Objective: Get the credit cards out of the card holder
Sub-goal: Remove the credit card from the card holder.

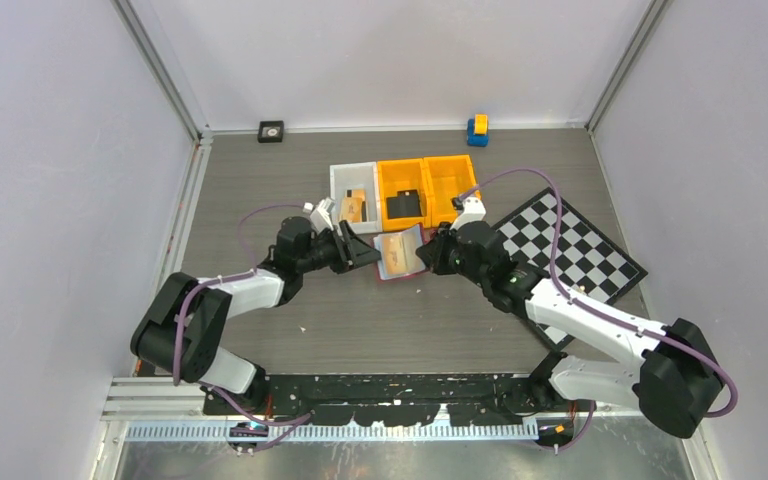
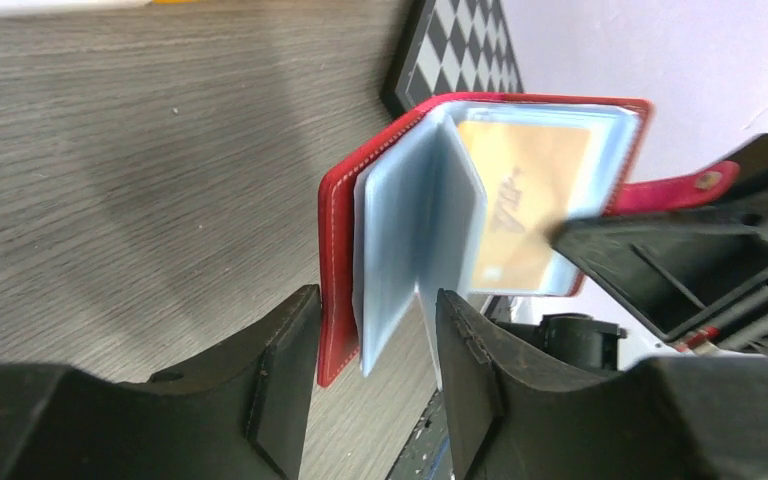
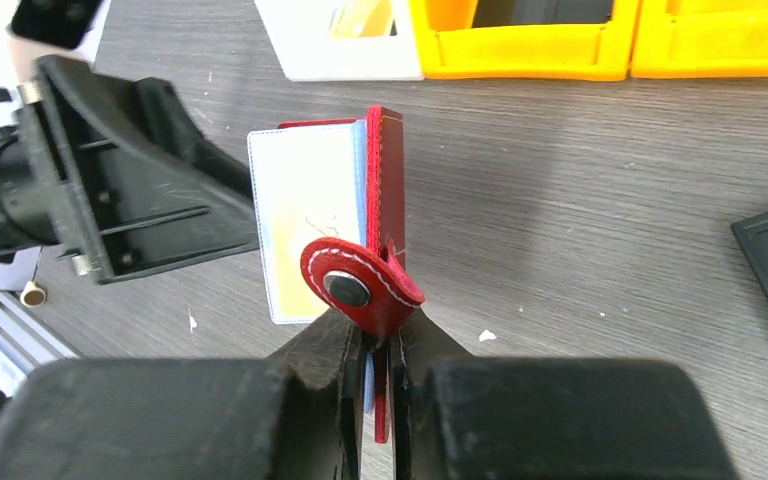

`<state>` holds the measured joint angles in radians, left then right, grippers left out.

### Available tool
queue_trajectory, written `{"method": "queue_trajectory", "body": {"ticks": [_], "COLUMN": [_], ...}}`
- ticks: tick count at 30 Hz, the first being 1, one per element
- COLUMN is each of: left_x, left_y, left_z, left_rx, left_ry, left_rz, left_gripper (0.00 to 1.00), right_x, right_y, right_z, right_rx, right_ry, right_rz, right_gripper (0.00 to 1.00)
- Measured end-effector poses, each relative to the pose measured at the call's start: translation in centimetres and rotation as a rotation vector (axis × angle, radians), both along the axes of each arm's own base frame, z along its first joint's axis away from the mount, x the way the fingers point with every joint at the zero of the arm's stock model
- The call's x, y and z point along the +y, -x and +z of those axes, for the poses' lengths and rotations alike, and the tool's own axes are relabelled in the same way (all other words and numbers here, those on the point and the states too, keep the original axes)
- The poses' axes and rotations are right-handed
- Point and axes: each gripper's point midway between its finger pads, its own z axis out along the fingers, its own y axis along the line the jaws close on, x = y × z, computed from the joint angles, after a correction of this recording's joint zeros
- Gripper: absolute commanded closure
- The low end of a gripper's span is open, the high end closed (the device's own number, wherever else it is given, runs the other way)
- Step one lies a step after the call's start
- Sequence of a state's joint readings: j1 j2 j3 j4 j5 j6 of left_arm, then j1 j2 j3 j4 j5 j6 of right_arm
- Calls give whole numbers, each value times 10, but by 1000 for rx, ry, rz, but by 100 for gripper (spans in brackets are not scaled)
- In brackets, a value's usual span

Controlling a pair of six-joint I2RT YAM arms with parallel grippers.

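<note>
Right gripper pinches card holder tab edge; left gripper half-open, loosely straddling opposite cover edge.

Grey table with bins, chequered board

Credit card print too blurry to read thru sleeve of card holder; card count can't tell.

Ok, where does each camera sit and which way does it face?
Top external: above, behind the robot, looking down on the table; left arm and right arm show.
Left wrist: on the left wrist, facing the open card holder; left pincer open around it.
Right wrist: on the right wrist, facing the holder's edge; right pincer shut on it.
Shared: all see the card holder.
</note>
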<state>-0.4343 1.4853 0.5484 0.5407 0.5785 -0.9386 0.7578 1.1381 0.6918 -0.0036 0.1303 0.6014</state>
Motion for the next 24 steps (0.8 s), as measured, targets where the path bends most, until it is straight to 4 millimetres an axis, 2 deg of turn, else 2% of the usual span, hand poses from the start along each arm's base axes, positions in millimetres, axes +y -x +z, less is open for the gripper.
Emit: {"method": "queue_trajectory", "body": {"ticks": [4, 9, 13, 15, 17, 21, 24], "left_x": [5, 2, 0, 1, 2, 5, 9], "left_y": [-1, -1, -1, -1, -1, -2, -3], "left_z": [14, 30, 33, 28, 23, 16, 19], "left_rx": [-41, -91, -97, -79, -69, -50, -52], "left_ry": [53, 113, 125, 113, 99, 74, 74], "left_rz": [18, 0, -6, -4, 1, 20, 33], "left_gripper": [44, 40, 36, 26, 3, 0, 0], "right_x": [-7, -3, -1, -1, -1, -1, -2], "right_y": [-5, -3, 0, 2, 3, 6, 8], "right_z": [-4, -4, -1, 2, 6, 19, 29], "right_rx": [24, 44, 48, 44, 37, 18, 5], "right_ry": [-29, -77, -118, -134, -151, -190, -218], "right_rz": [-18, 9, 34, 42, 50, 59, 68], "right_gripper": [100, 100, 100, 100, 99, 100, 99]}}
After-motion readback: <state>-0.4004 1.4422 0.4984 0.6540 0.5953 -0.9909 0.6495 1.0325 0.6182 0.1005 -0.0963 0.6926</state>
